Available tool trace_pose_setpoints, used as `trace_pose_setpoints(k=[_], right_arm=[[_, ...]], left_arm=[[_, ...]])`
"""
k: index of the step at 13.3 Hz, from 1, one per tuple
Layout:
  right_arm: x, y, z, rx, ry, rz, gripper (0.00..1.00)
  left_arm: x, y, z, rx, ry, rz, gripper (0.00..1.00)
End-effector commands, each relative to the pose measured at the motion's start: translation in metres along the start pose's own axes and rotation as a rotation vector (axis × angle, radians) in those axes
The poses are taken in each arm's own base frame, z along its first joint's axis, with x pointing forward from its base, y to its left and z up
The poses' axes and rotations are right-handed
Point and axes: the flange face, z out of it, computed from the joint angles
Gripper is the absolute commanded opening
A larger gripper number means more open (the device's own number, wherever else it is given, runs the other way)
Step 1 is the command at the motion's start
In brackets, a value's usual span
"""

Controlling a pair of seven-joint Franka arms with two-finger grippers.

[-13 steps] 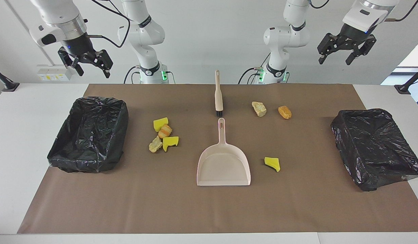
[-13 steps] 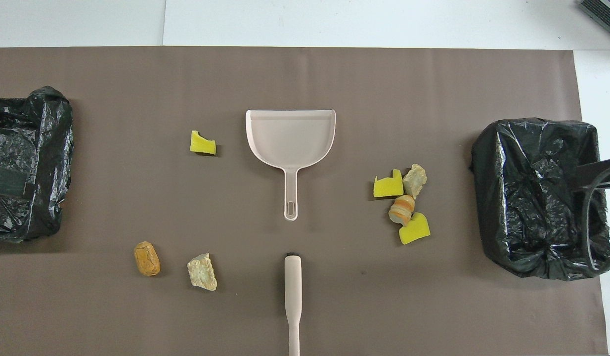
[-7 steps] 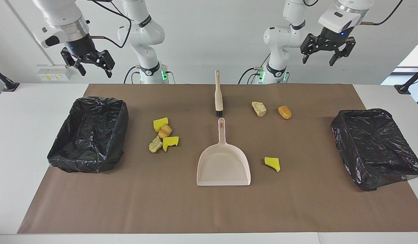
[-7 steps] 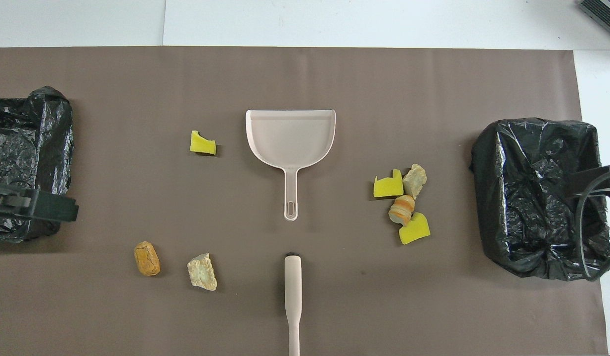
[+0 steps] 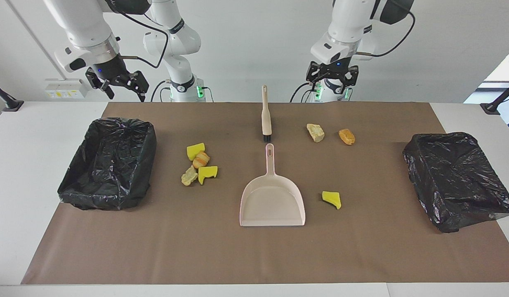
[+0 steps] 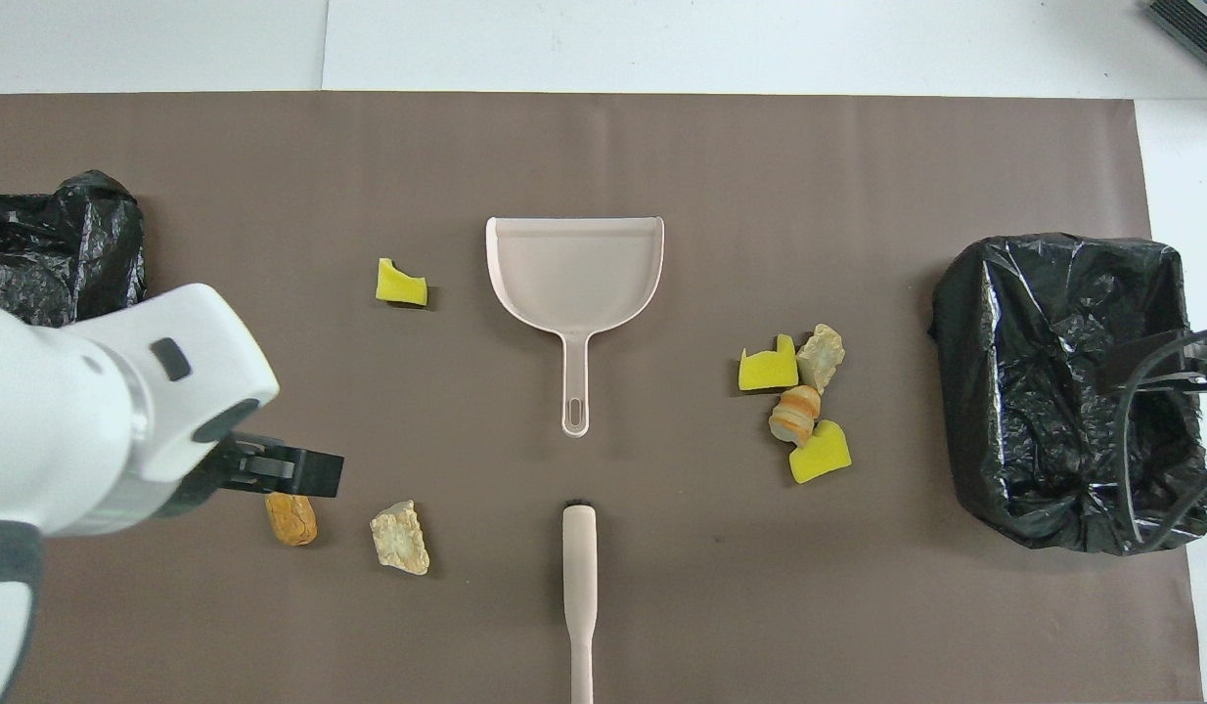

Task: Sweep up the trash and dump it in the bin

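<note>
Brown mat holds seven trash pieces (image 5: 201, 164): four clustered near one bin (image 5: 108, 163), three toward the other (image 5: 456, 179). One dustpan (image 5: 272, 202), one brush (image 5: 265, 113). Left claw (image 5: 332, 78) and right claw (image 5: 121, 84) both raised, wide, empty.

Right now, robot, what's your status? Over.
Left end effector and right end effector both open, up in the air, empty. Trash lying loose on the mat; dustpan and brush untouched. Nothing in the way.

Bright, even light from above; soft short shadows, glare on black bin liners (image 5: 108, 163), left arm (image 6: 85, 430) near lens blurry.
</note>
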Motion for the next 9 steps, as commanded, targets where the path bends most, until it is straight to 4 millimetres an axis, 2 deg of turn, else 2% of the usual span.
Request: trace_pose_setpoints(k=[1,2,4,6,7,9], right_arm=[[0.03,-0.011,0.015,-0.026,-0.013,0.029,1.0],[0.04,-0.024,0.017,-0.03,-0.016,0.032,1.0],[0.063,-0.039,0.036,-0.034,-0.035,0.072,1.0],[0.101,-0.1,0.061,-0.031,-0.032,0.134,1.0],[0.119,-0.119,0.077,-0.018,-0.039,0.157,1.0],[0.135,-0.15,0.096,0.019,-0.031,0.157,1.0]], left_arm=[[-0.036,0.03,0.043,-0.033,0.032,-0.002,1.0],[-0.041,0.043,0.052,-0.039,0.024,0.019,1.0],[-0.052,0.065,0.08,-0.04,0.006,0.065,1.0],[-0.076,0.089,0.109,-0.055,-0.012,0.094,1.0],[-0.087,0.103,0.122,-0.043,-0.027,0.106,1.0],[-0.113,0.134,0.153,-0.035,-0.027,0.114,1.0]])
